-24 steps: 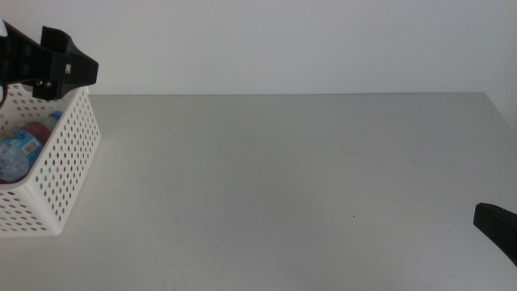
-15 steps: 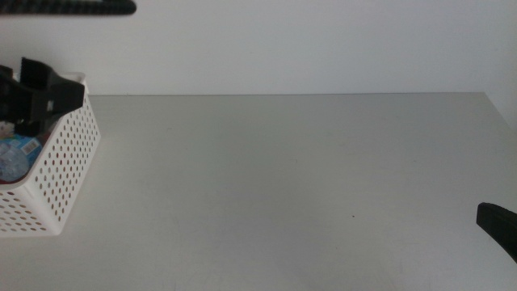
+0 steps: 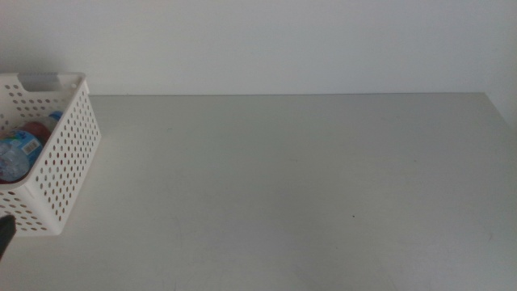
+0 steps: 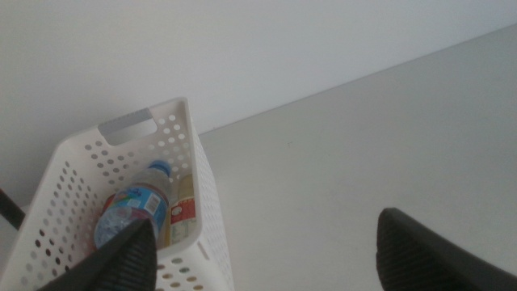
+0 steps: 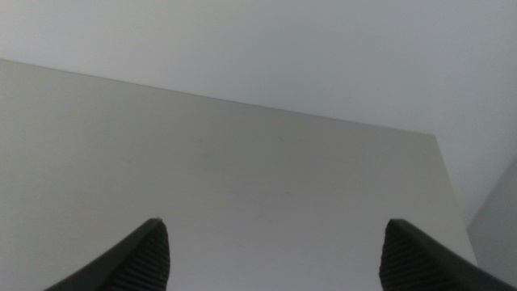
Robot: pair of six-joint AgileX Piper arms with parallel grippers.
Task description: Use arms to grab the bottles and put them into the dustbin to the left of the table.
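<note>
The white perforated dustbin [image 3: 69,153] stands at the table's far left edge. In it lie the clear water bottle with blue label [image 3: 16,149] and the red soda can [image 3: 37,131]. The left wrist view shows the dustbin [image 4: 206,210] holding the water bottle [image 4: 133,210] and the yellow drink bottle [image 4: 184,194]. My left gripper [image 4: 266,220] is open and empty, back from the dustbin; only a dark tip [image 3: 4,233] shows at the middle view's lower left. My right gripper [image 5: 276,222] is open and empty over bare table, out of the middle view.
The light-grey table [image 3: 283,178] runs wide to the right of the dustbin, with its far edge against a white wall and its right edge at the picture's right side. No bottles lie on it.
The left gripper has left its place above the dustbin and drawn back to the lower left. The right gripper's tip has dropped out of the middle view.
</note>
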